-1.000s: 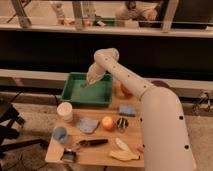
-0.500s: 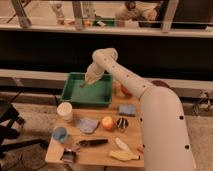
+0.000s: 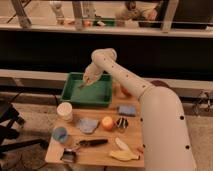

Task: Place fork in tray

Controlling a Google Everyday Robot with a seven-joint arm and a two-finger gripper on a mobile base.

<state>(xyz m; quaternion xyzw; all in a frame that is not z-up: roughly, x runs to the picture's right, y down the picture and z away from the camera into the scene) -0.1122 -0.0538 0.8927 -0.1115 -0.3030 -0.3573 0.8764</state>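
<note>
Hovering hand (image 3: 88,80) over tray (image 3: 75,98) at bench far-left corner | releasing fork (image 3: 83,85) | risk: early release bounces fork off rim

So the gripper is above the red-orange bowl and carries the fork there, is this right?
Not quite. In the camera view the gripper is above the green tray, not the bowl, and it is releasing the fork there. The red-orange bowl sits to the right of the tray, behind the arm.
</note>
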